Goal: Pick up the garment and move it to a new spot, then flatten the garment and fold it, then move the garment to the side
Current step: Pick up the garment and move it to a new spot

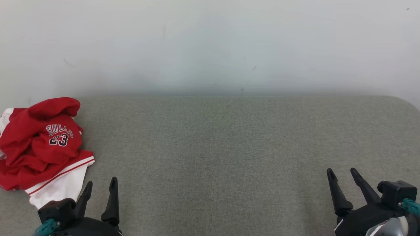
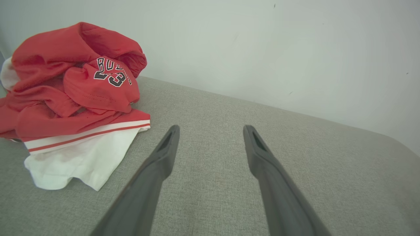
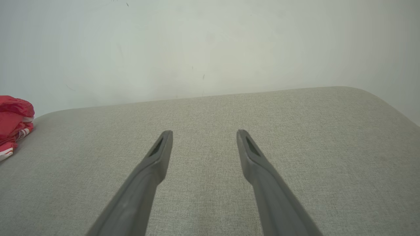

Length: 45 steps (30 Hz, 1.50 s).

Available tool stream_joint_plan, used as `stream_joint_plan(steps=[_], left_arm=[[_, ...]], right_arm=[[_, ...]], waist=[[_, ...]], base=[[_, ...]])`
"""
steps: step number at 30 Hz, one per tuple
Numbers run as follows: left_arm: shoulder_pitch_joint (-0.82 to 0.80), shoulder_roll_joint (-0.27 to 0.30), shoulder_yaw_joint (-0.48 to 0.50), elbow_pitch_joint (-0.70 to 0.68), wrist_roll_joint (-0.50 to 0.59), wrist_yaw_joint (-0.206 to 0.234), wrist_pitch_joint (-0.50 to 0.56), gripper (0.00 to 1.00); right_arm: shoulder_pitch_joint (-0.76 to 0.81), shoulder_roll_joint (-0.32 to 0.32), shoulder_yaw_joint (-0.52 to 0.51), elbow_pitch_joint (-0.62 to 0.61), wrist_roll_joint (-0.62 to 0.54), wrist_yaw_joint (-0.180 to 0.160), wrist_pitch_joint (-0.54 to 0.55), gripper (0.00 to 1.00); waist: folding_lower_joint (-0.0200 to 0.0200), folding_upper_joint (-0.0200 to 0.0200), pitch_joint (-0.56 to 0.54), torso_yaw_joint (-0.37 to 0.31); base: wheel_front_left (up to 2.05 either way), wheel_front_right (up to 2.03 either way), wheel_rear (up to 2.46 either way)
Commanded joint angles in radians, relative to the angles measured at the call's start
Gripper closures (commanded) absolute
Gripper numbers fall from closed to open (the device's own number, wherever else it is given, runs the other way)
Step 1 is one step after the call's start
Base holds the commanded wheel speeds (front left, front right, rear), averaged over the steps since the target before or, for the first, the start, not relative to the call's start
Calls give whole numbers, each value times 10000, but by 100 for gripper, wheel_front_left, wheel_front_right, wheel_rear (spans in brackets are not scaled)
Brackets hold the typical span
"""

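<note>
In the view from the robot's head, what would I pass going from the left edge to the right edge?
Crumpled red and white garment → left gripper, open → bare stretch of grey cushion → right gripper, open.

The left gripper (image 1: 101, 184) and the right gripper (image 1: 342, 173) each carry two long, matte black fingers (image 2: 160, 164) that taper to narrow tips, with a slim slot just below each tip. Behind each pair sits a boxy black housing (image 1: 397, 191) with a teal plug (image 1: 410, 206). A rounded silver-white shell (image 1: 390, 229) shows on the right wrist.
</note>
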Motion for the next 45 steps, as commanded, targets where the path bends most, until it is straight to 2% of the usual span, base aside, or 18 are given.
stream_joint_plan(steps=[1,7,27,38,45], left_arm=[[-54,69,-29,-45,-83,2,47,0],[-203,25,-54,-20,-92,31,65,0],[-257,304,57,-164,-220,140,286,0],[-232,182,248,-310,-450,334,211,0],[-1570,-67,19,372,-735,-75,967,0]], right_arm=[[66,-57,-53,10,67,0,-35,0],[162,-52,-126,-18,146,-1,-70,0],[-220,-51,189,83,623,-1,-235,0],[-1011,-54,1057,122,341,-1,143,0],[-1091,-52,1236,-284,124,-1,446,0]], waist=[[0,0,8,77],[0,0,79,801],[0,0,434,4862],[0,0,954,5099],[0,0,1363,5123]], base=[[0,0,0],[0,0,0],[0,0,0],[0,0,0],[0,0,0]])
